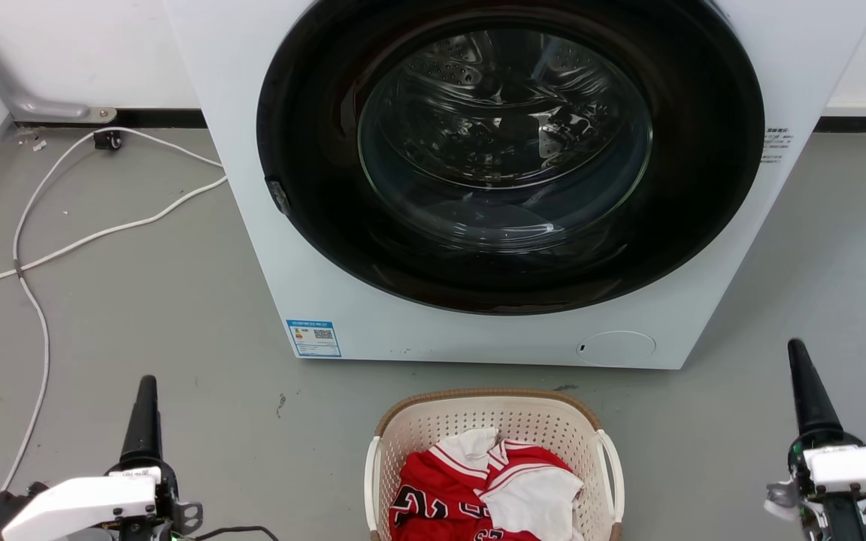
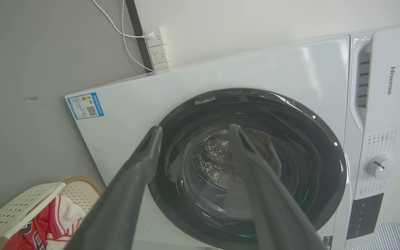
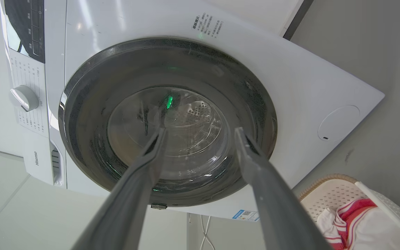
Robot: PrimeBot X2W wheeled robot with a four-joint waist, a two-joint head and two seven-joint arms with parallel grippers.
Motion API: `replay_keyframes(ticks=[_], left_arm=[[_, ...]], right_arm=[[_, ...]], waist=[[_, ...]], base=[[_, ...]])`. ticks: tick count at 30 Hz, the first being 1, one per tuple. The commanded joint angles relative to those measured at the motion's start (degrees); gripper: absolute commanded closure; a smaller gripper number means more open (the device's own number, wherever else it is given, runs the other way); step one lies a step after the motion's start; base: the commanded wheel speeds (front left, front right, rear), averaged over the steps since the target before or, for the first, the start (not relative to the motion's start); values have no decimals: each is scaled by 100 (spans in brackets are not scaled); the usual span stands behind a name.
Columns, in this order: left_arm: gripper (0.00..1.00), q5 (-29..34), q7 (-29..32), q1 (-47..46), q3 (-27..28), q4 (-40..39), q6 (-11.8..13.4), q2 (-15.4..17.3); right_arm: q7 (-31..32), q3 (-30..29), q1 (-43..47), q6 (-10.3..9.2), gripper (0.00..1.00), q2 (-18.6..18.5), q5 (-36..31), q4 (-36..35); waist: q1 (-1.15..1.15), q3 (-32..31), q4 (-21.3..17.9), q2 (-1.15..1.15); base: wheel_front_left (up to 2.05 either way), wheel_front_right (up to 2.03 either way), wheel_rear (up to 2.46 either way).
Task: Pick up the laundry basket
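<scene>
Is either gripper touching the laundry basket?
No: in the head view the left gripper and the right gripper stand well apart from the laundry basket, one on each side.
</scene>
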Motion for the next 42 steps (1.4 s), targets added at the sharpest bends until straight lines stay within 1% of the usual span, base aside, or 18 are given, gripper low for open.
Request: replay_keyframes(ticks=[1,5,10,15,19,26,33,36,42], left_arm=[[0,264,-67,-104,75,-209,58,23],[0,810,-151,-67,21,-485,207,23],[0,1513,-252,28,-187,-939,327,23],[0,2114,-348,153,-505,-1224,337,23],[0,2632,-422,236,-743,-1259,337,23],[0,3628,-544,302,-1103,-1490,281,22],[0,4500,-654,341,-1448,-1631,298,21],[0,4826,-702,337,-1565,-1690,364,45],[0,5285,-793,374,-1829,-1672,480,163]], right_arm=[[-67,5,-135,0,0,-15,-479,-294],[-152,48,-120,0,0,-14,-1178,-603],[-254,223,-92,0,0,-12,-2079,-988],[-350,382,-29,0,0,-11,-2837,-1234],[-427,503,38,0,0,-9,-3339,-1287],[-545,632,121,0,0,-8,-4070,-1329],[-663,625,188,0,0,-5,-4492,-1292],[-709,689,205,0,0,-4,-4608,-1286],[-797,730,270,0,0,-3,-4979,-1342]], waist=[[0,10,2,0],[0,30,5,0],[0,55,10,0],[0,71,14,0],[0,74,17,0],[0,66,8,0],[0,80,-5,0],[0,92,-10,0],[0,98,-16,0]], base=[[0,0,0],[0,0,0],[0,0,0],[0,0,0],[0,0,0],[0,0,0],[0,0,0],[0,0,0],[0,0,0]])
